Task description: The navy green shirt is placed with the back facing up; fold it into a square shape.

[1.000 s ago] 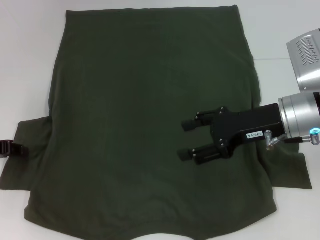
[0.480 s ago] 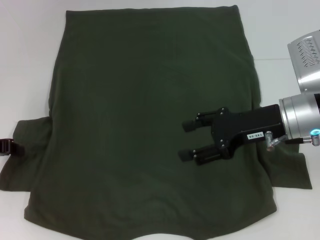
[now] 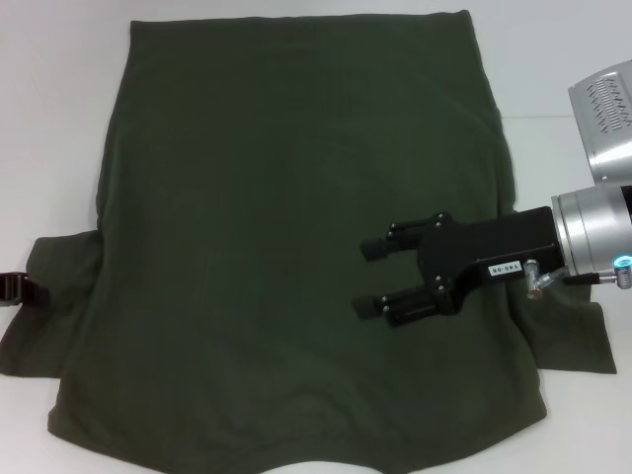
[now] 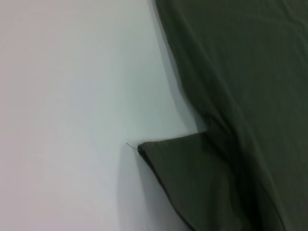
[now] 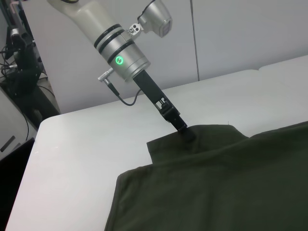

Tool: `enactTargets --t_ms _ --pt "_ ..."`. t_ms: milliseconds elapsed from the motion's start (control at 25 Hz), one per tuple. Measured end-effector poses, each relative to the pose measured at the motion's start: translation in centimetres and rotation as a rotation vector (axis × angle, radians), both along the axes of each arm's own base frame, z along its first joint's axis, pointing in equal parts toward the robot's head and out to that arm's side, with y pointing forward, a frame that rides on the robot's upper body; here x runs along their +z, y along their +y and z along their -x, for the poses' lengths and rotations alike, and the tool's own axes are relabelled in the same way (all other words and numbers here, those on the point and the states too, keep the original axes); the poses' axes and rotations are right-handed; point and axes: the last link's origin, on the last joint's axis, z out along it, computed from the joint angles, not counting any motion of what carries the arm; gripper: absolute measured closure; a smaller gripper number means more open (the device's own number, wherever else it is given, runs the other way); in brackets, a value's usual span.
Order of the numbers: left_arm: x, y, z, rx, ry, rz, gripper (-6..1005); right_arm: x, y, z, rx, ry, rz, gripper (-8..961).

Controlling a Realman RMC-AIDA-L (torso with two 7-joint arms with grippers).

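The navy green shirt [image 3: 286, 227] lies spread flat on the white table [image 3: 49, 118], plain side up, hem at the far edge and neckline at the near edge. No lettering shows. My right gripper [image 3: 370, 276] is open and empty, hovering over the shirt's right half and pointing left. My left gripper [image 3: 22, 290] is at the outer edge of the left sleeve [image 3: 49, 326]. In the right wrist view the left gripper [image 5: 185, 132] touches that sleeve's edge. The left wrist view shows the sleeve corner [image 4: 192, 183] and the shirt's side [image 4: 240, 72].
The right sleeve [image 3: 578, 341] sticks out under my right arm. Bare white table surrounds the shirt; a seam [image 3: 553, 117] runs across it at the right. Dark equipment with cables [image 5: 19, 72] stands beyond the table's left end.
My left gripper has closed. The right gripper and the shirt have not visibly moved.
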Motion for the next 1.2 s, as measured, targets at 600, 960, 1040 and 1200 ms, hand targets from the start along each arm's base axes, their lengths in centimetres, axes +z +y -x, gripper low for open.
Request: enactTargets --t_ms 600,960,1040,1200 --pt "-0.3 -0.07 -0.19 -0.005 -0.001 0.017 958 0.0 0.0 0.01 0.001 0.0 0.0 103" --pt "-0.22 -0.08 -0.27 -0.002 -0.006 0.021 915 -0.05 0.06 0.13 0.005 -0.003 0.001 103" --pt "-0.22 -0.06 -0.29 -0.001 -0.006 0.021 882 -0.06 0.07 0.16 0.006 -0.004 0.002 103" --pt "-0.22 -0.06 -0.29 -0.001 -0.006 0.021 815 -0.06 0.07 0.16 0.005 -0.004 0.002 103"
